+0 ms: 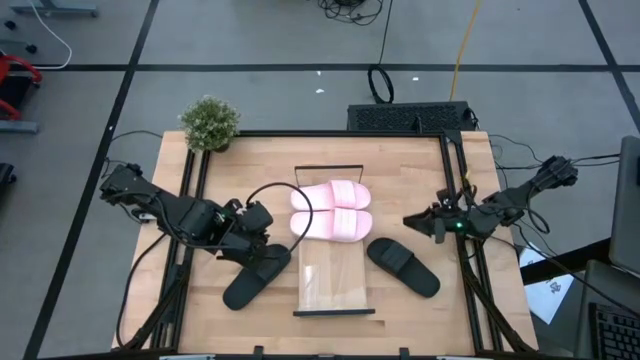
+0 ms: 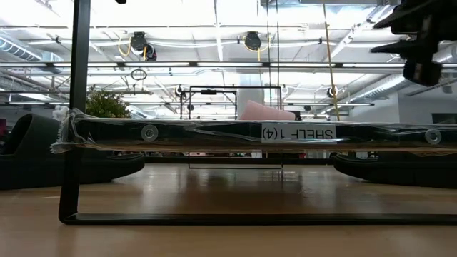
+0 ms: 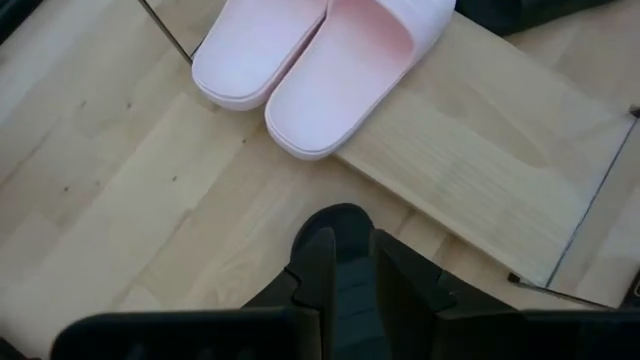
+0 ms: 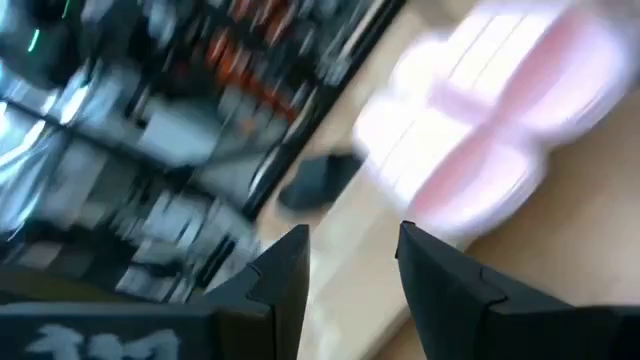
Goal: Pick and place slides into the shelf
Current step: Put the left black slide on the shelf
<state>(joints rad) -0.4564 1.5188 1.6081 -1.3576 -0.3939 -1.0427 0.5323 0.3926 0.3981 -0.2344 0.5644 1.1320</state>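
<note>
Pink slides (image 1: 331, 210) already sit side by side on the far half of the shelf (image 1: 335, 282); both black ones lie on the tabletop (image 1: 420, 170). My left claw (image 1: 262, 243) hovers above the left black slide (image 1: 256, 276), which I should lift level and set onto bare board near the pink pair. My right claw (image 1: 420, 222) hovers released, near the right black slide (image 1: 402, 266). Only the low view shows a label reading SHELF (image 2: 298, 133)

pink slides (image 1: 331, 210) fill shelf's (image 1: 335, 286) far half, near half free
</note>
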